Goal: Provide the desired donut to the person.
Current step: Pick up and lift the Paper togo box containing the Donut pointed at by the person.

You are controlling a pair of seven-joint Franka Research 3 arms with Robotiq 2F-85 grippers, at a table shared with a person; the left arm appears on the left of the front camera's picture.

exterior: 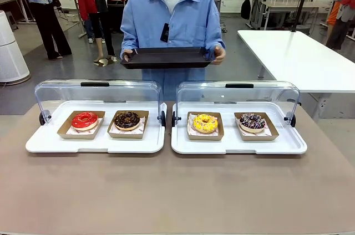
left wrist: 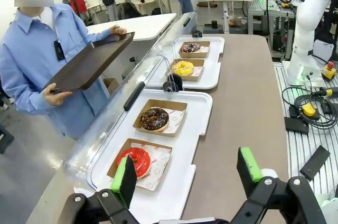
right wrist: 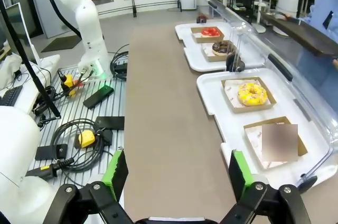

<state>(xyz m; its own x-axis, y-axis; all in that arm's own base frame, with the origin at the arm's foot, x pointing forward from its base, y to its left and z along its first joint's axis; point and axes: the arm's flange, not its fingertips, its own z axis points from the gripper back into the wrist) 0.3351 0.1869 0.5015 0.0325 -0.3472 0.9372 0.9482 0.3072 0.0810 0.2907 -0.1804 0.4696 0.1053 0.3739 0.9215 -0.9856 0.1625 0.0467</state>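
Note:
Four donuts sit in brown paper trays on two white trays: a red one, a chocolate one, a yellow one and a dark sprinkled one. The person stands at the far side and holds a dark serving tray in both hands. My left gripper is open above the table's end, near the red donut. At the opposite end, my right gripper is open, beside the tray with the yellow donut. Both are empty.
Clear lids stand raised along the far edge of both white trays. The brown tabletop in front of them is bare. Cables and small boxes lie on a metal plate beside the table. A white table stands behind on the right.

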